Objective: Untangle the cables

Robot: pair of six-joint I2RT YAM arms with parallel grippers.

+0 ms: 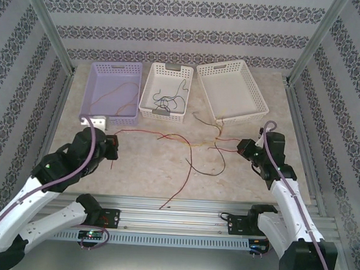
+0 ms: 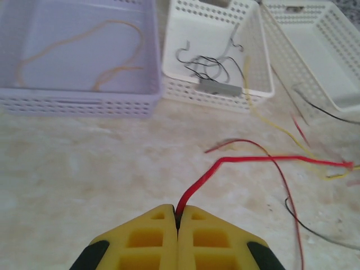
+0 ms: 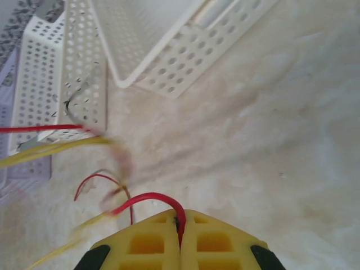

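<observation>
The job was partly done. A tan cable [image 1: 112, 94] was seen lying alone in the purple basket [image 1: 116, 65]. Some black cables [image 1: 170, 101] were seen in the middle basket [image 1: 172, 67]. The rest of the cables [image 1: 198, 142] were spread in a loose knot on the table [image 1: 135, 175]. Red, yellow and black ones were crossed over each other there. These had yet to be pulled apart.

The left gripper [image 2: 177, 216] was squeezed tight. The end of a red cable [image 2: 225, 160] was pinched between its yellow fingers [image 2: 149, 239]. From there the red cable was stretched forward and off to the right, toward the knot. The right gripper [image 3: 180, 219] was squeezed tight too. A red cable [image 3: 152, 197] was pinched in it and bent in a loop just past its tips. The right wrist view was blurred. So it could not be told whether one and the same red cable was held by both grippers. The knot was found between the two grippers, nearer the right one.
</observation>
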